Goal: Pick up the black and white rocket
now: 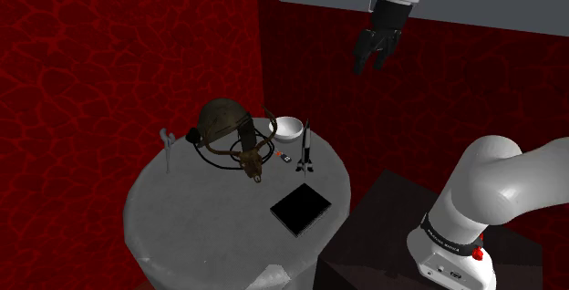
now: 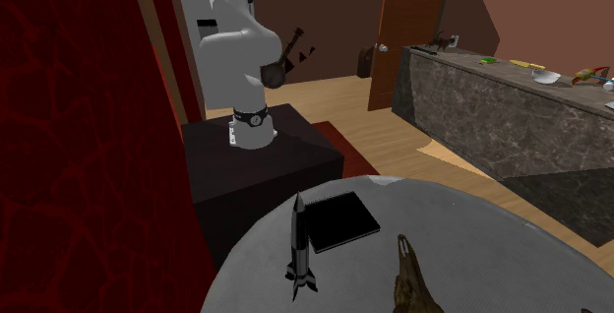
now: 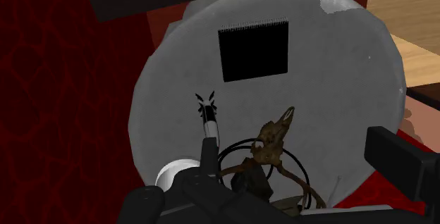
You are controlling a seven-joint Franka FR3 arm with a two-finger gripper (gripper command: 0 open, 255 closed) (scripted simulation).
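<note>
Jaws hanging spread and empty, high above the round grey bench (image 1: pixel 182 208); grasp not started.
Slim black and white rocket (image 1: pixel 307 147) is standing upright near the bench rim, just beside a white bowl (image 1: pixel 289 129). I'm judging descent, closing and lift all pending.

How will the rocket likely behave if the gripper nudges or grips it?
The rocket stands upright, tall and thin on small fins, so a nudge would probably tip it. Its slim body looks stiff and is likely light.
</note>
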